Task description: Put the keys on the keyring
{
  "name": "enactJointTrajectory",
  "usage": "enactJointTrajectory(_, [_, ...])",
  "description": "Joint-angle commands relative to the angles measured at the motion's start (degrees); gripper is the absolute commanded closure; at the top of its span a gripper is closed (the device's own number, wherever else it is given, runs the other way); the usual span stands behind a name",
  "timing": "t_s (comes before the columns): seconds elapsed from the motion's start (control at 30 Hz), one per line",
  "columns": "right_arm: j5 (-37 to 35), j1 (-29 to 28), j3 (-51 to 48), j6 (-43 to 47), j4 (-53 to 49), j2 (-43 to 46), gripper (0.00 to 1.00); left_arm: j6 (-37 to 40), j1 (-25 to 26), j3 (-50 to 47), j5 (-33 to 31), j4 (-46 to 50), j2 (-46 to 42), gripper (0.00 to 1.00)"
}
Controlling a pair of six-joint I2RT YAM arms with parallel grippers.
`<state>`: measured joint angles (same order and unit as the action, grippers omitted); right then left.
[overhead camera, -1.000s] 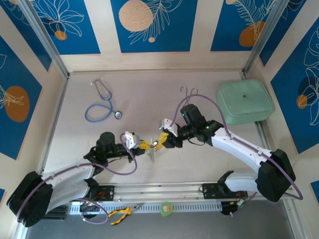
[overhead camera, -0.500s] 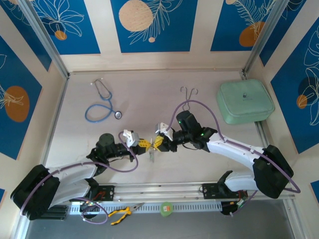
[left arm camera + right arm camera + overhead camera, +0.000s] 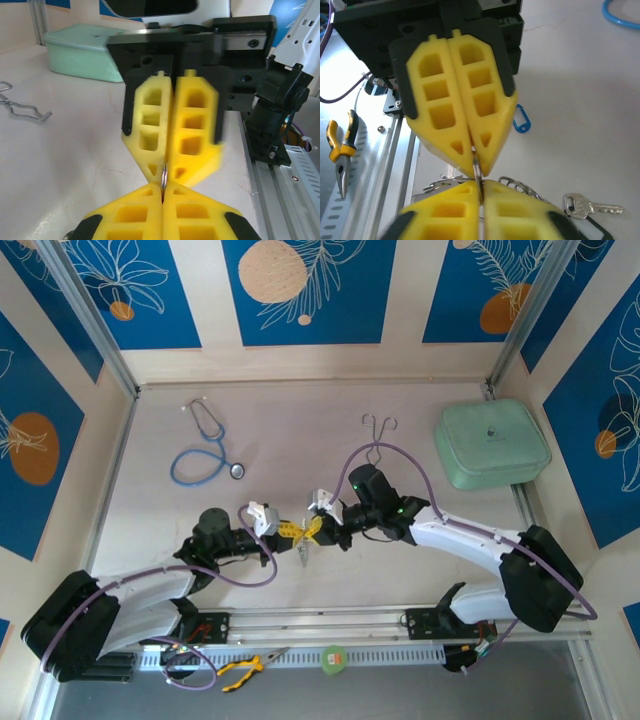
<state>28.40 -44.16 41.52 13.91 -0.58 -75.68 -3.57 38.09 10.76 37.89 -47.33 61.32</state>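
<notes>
Blue stethoscope lies at about 10 o'clock on the table, thin wire forceps near 12, mint-green lidded case at 2. Yellow-handled pliers sit on the rail around 7.

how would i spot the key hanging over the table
In the right wrist view, find where the left pincer and right pincer pinch the keyring tip to tip. Right of the lower one, over the pale table, hangs a silver key. Unlike the blue tag farther up, it is bare, toothed metal.
</notes>
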Motion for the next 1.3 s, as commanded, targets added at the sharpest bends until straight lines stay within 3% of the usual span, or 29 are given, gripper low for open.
enactJointTrajectory(0.0, [3.26,-0.62,1.96,-0.22,0.39,-0.85,1.00,0.14,0.86,0.57,1.58,-2.22,-0.85,1.00])
enactJointTrajectory(0.07, [1.97,-0.69,2.95,0.92,-1.81,-0.53,1.00,1.02,0.91,0.79,1.22,0.32,-1.88,0.95])
enactJointTrajectory(0.1, [1.08,-0.73,3.75,2.00,-4.07,-0.48,1.00,1.68,0.94,1.15,0.63,2.64,-2.63,0.83])
enactJointTrajectory(0.17, [-2.03,-1.30,6.75,6.10,-11.38,-0.66,1.00,3.86,0.94,2.33,-0.78,8.95,-4.96,0.70])
enactJointTrajectory(0.23, [-5.91,-2.24,10.14,10.96,-19.48,-1.72,1.00,6.17,0.94,3.79,-1.07,15.27,-7.10,0.66])
enactJointTrajectory(0.37, [-12.62,-4.27,17.06,18.57,-32.63,-4.84,1.00,10.96,1.20,6.93,-1.39,26.73,-10.01,0.68])
enactJointTrajectory(0.57, [-16.09,-6.06,23.77,23.59,-40.08,-7.51,1.00,13.72,1.54,8.88,-2.71,32.16,-11.07,0.77])
enactJointTrajectory(1.0, [-14.64,-8.67,26.55,23.38,-38.01,-10.61,1.00,13.87,1.91,9.19,-3.47,30.58,-10.60,0.80])
enactJointTrajectory(1.2, [-11.85,-8.12,25.19,21.04,-35.07,-9.19,1.00,14.12,1.98,8.94,-3.10,30.64,-10.80,0.98])
enactJointTrajectory(1.27, [-8.73,-6.11,22.26,18.38,-31.20,-6.70,0.90,14.02,1.96,8.49,-2.90,30.18,-11.11,1.00])
